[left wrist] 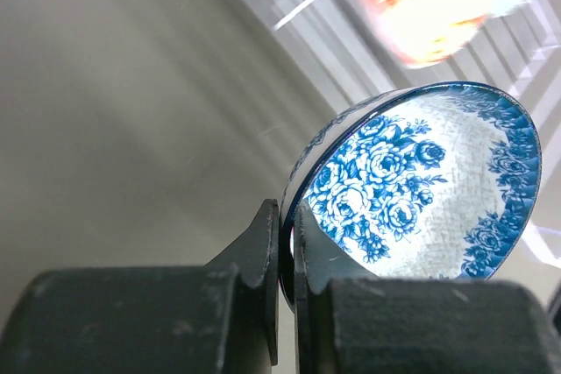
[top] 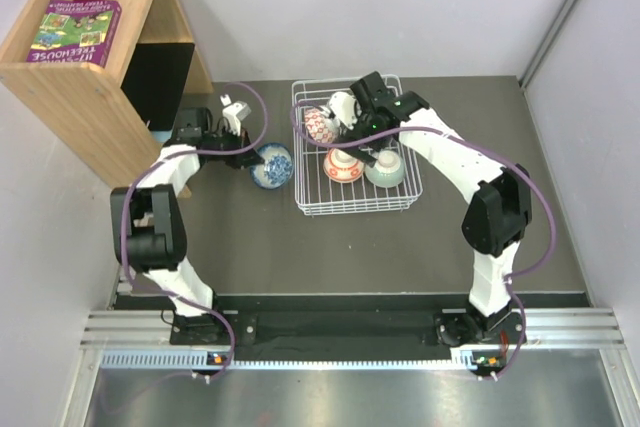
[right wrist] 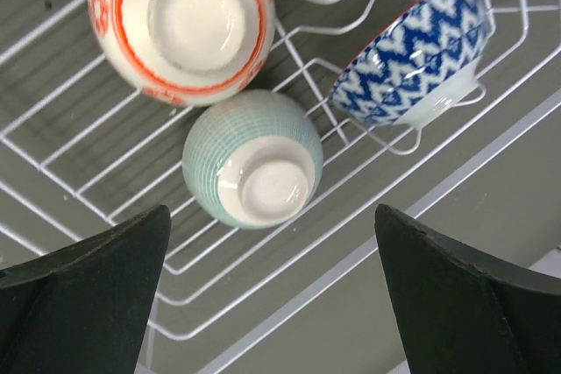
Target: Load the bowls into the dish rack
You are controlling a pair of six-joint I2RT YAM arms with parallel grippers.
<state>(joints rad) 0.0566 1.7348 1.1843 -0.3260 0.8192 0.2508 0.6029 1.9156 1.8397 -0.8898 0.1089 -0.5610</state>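
In the left wrist view my left gripper (left wrist: 287, 216) is shut on the rim of a blue-and-white floral bowl (left wrist: 421, 181), which is tilted on edge. From above, that bowl (top: 272, 165) sits just left of the white wire dish rack (top: 310, 202), with the left gripper (top: 250, 155) at its left side. In the rack a red-and-white patterned bowl (top: 320, 125) leans at the back left. An orange-red bowl (top: 343, 164) and a pale green bowl (top: 385, 169) lie upside down. My right gripper (top: 365, 127) hovers open above them, holding nothing. Its wrist view shows the green bowl (right wrist: 254, 159), the orange-red bowl (right wrist: 180, 19) and a blue zigzag bowl (right wrist: 412, 50) leaning on the prongs.
A wooden shelf unit (top: 90, 77) stands at the back left, close behind the left arm, with a purple book (top: 75, 32) on top. Grey walls bound the dark table at the back and right.
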